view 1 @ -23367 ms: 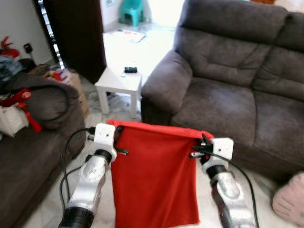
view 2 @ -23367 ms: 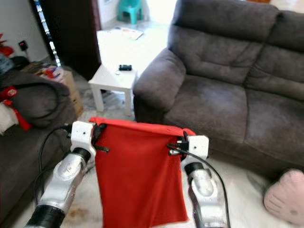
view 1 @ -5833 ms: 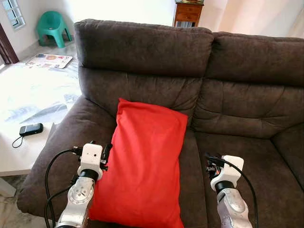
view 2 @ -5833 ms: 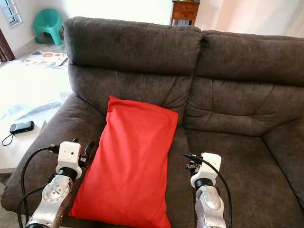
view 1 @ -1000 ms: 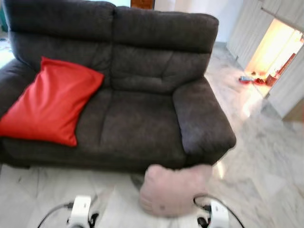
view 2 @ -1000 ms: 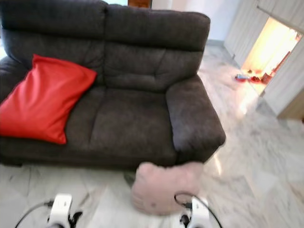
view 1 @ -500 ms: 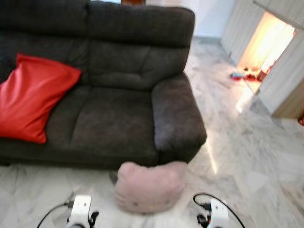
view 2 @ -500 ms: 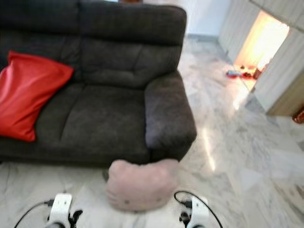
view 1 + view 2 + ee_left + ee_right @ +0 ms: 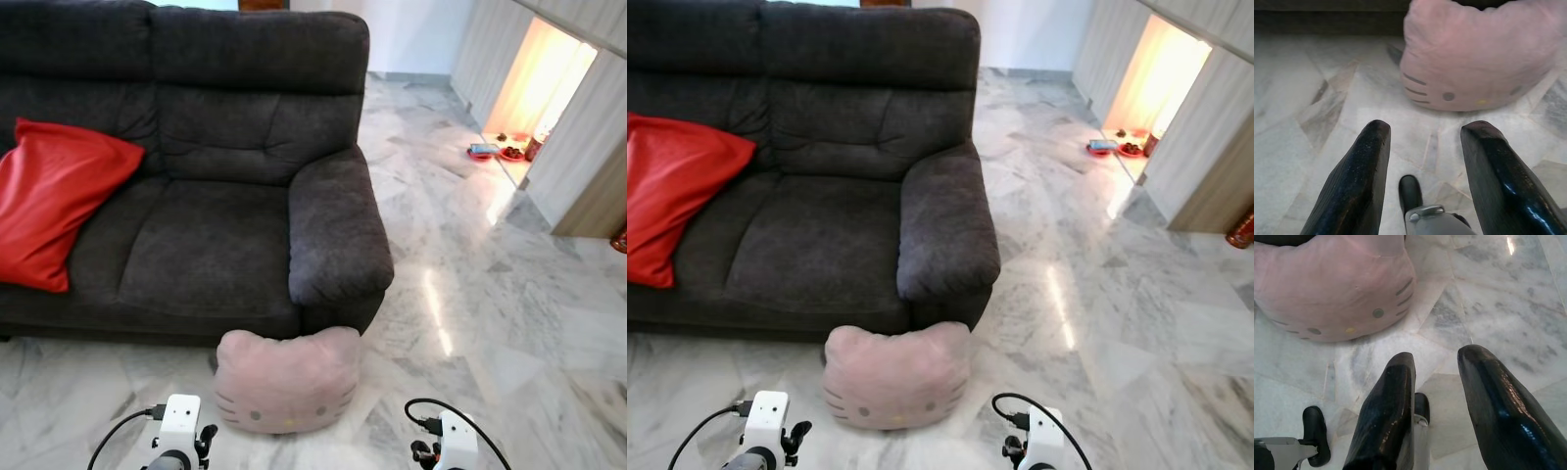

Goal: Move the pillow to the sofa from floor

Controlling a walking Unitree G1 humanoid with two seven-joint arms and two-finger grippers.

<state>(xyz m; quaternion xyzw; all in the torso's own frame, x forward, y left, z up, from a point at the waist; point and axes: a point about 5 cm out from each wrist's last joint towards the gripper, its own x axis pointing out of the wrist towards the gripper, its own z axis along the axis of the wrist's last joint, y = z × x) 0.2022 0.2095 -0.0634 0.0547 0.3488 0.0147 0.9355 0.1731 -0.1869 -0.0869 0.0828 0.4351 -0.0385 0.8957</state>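
Note:
A pink cat-face pillow (image 9: 286, 380) stands on the marble floor, leaning against the front of the dark grey sofa (image 9: 211, 245) below its right armrest. A red pillow (image 9: 54, 201) rests on the sofa's left seat against the backrest. Both arms are low at the near edge, one on each side of the pink pillow and short of it. In the left wrist view my left gripper (image 9: 1427, 126) is open above bare floor, with the pink pillow (image 9: 1479, 54) just beyond its fingertips. My right gripper (image 9: 1437, 354) is open too, and the pink pillow (image 9: 1332, 289) lies ahead of it to one side.
Pale marble floor (image 9: 490, 294) stretches out to the right of the sofa. At the far right, wooden panels (image 9: 588, 147) frame a brightly lit doorway, with small items (image 9: 495, 152) on the floor there.
The camera has swung so the sofa and pillows sit further left in the picture, and the blur is gone. The pink pillow now lies between my two arms. Neither pillow has moved.

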